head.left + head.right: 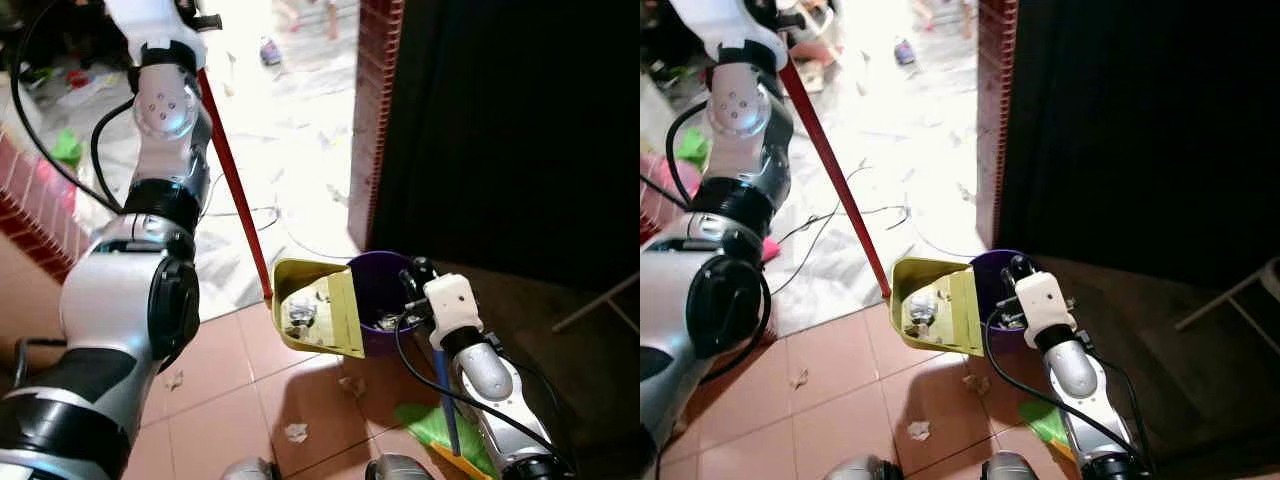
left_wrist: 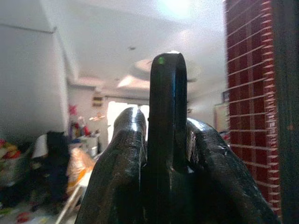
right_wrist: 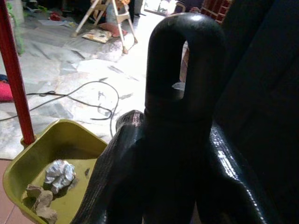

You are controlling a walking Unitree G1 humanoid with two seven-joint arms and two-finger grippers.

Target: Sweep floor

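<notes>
I am holding the yellow dustpan (image 1: 318, 308) by its long red handle (image 1: 236, 190) with the left gripper (image 2: 163, 140), its fingers clenched around the handle's black end loop. The pan is held up off the floor at the purple bin (image 1: 385, 305), its lip touching the rim, and crumpled paper scraps (image 3: 58, 173) are lying in it, so I judge the emptying is not done yet. The right gripper (image 3: 180, 154) is clamped on the broom's looped handle top (image 3: 184, 60), with the green broom head (image 1: 440, 430) resting on the terracotta tiles (image 1: 215, 430). Paper bits (image 1: 296, 432) are lying loose on the tiles, so I am judging the sweeping partly finished, with another pass left.
</notes>
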